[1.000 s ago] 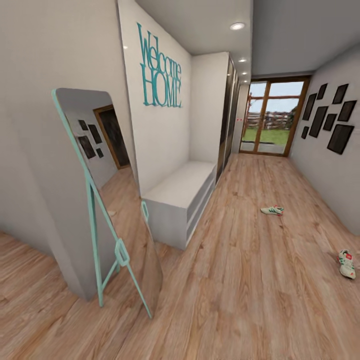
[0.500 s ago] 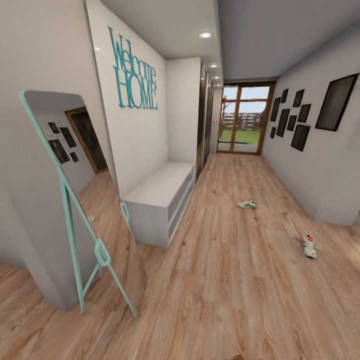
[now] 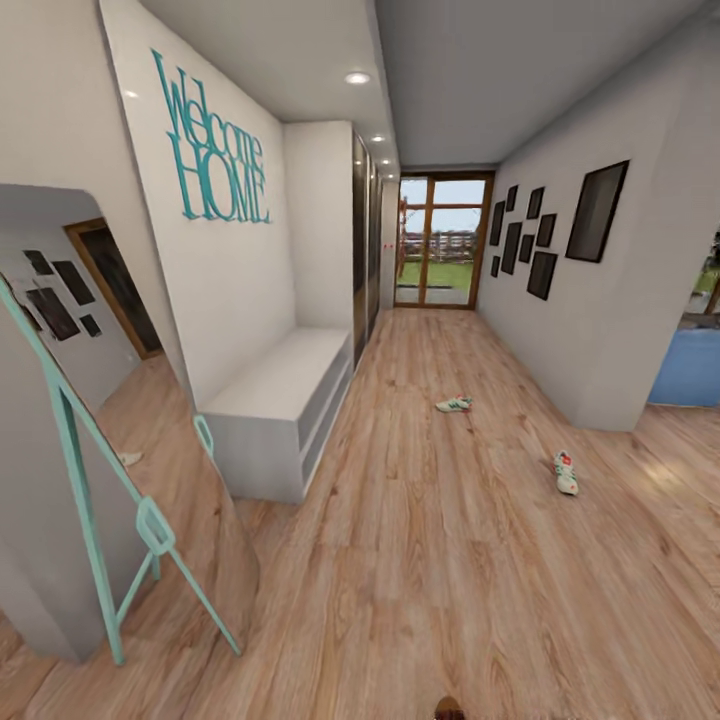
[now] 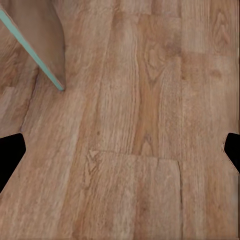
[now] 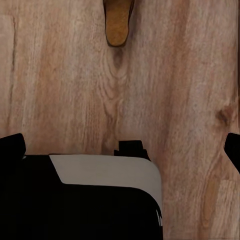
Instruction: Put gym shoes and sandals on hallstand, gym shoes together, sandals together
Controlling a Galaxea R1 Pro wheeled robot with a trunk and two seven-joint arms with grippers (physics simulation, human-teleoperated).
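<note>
Two white gym shoes with green stripes lie apart on the corridor floor (image 3: 440, 560): one (image 3: 455, 404) in the middle of the corridor, the other (image 3: 566, 472) nearer the right wall. A dark reddish-brown sandal tip (image 3: 449, 708) pokes in at the head view's bottom edge. The right wrist view has a tan-brown sandal end (image 5: 118, 22) on the planks, beyond my open right gripper (image 5: 122, 146). My left gripper (image 4: 120, 152) is open over bare planks. The hallstand is in view.
A low grey hallstand (image 3: 280, 395) stands against the left wall under teal "Welcome HOME" lettering. A teal-framed leaning mirror (image 3: 110, 490) stands at the near left, its leg (image 4: 30, 50) in the left wrist view. Glass doors (image 3: 438, 240) end the corridor; a blue sofa (image 3: 690, 365) shows at right.
The camera has swung to the right, so hallstand, mirror and both gym shoes sit further left in the picture. The shoes themselves have not moved. The sandal tip has come in at the bottom.
</note>
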